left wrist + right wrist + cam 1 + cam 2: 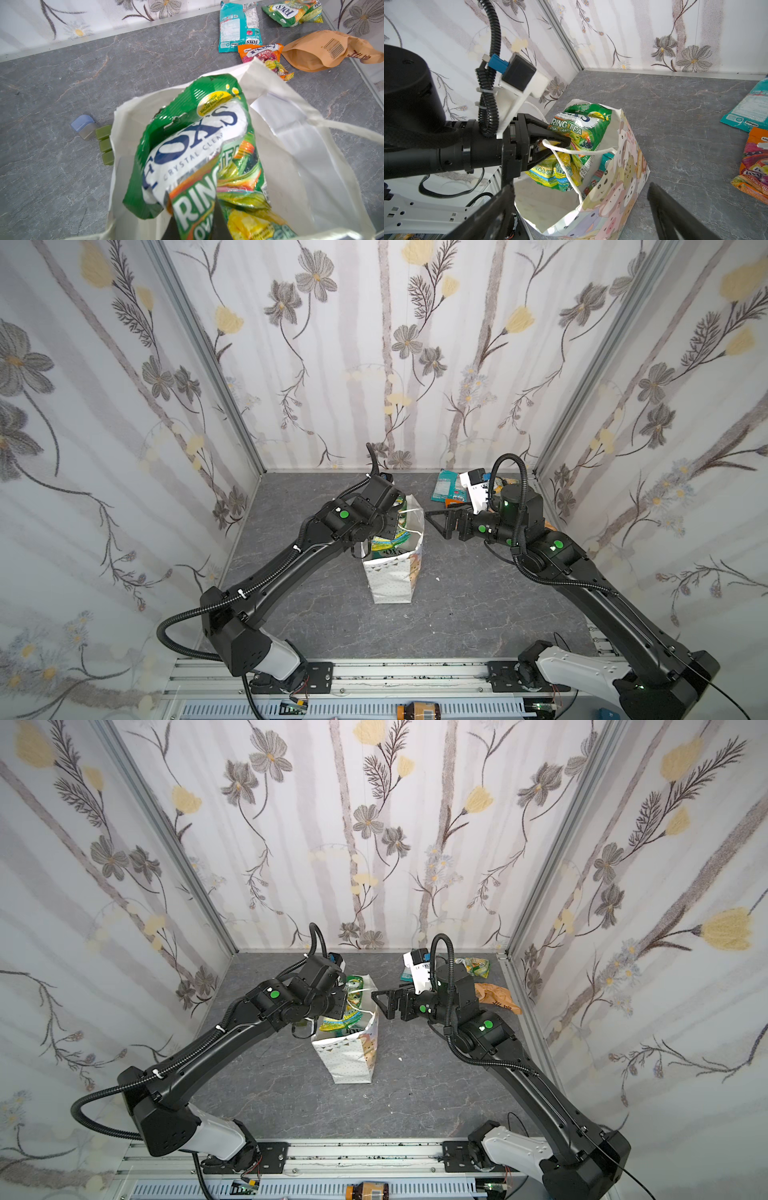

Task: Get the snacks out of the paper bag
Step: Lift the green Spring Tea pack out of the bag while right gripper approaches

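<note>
Paper bag (392,576) (618,187): white, dotted, with a triangle bunting print and a cartoon-animal side panel. It stands upright at the middle of the grey surface (311,614) with its mouth open. Contents: Spring Tea packet (577,133) (199,203), sticking up above the rim. The lower packets (606,161) show only teal and red edges deep inside. Left hand (562,143): reaches over the bag's left rim, jaws closed on the Spring Tea packet. A white cord handle (571,151) lies across its finger. Right hand (384,1004): jaws wide apart and holding nothing, level with the bag's mouth, just to its right and not touching it. Snacks already out, grouped at the far right of the surface: teal packet (239,27) (446,487), with the orange-red packet (264,56) touching its near end; yellow-green packet (291,12) (478,967) by the far wall; and tan pouch (322,49) (496,996), barcode up, against the right wall. Sundries: blue block (83,124) and a row of three green blocks (105,143), just beside the bag's outer wall, hidden by the left arm in both top views.
</note>
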